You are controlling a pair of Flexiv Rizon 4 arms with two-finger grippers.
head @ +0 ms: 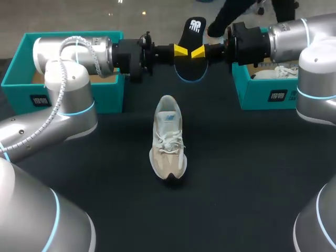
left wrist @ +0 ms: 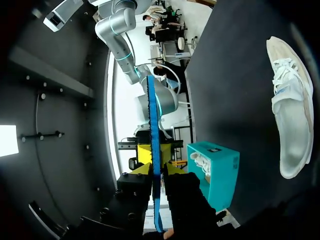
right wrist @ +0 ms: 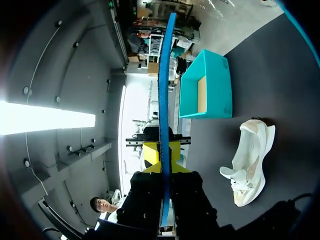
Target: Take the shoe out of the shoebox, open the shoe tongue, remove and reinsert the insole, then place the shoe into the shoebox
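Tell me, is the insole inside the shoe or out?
Out. The left gripper and right gripper both pinch the insole in the air, apart from the shoe standing on the table.

Dark matte surface [head: 105, 173] dimly lit, soft light from above, pale highlights on left arm [head: 68, 52], small shadow under shoe [head: 168, 139] toe, bright white glare in both wrist views.

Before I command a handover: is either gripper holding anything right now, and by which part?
Both grip the insole at about mid-length: the left gripper on one long edge, the right gripper on the opposite edge.
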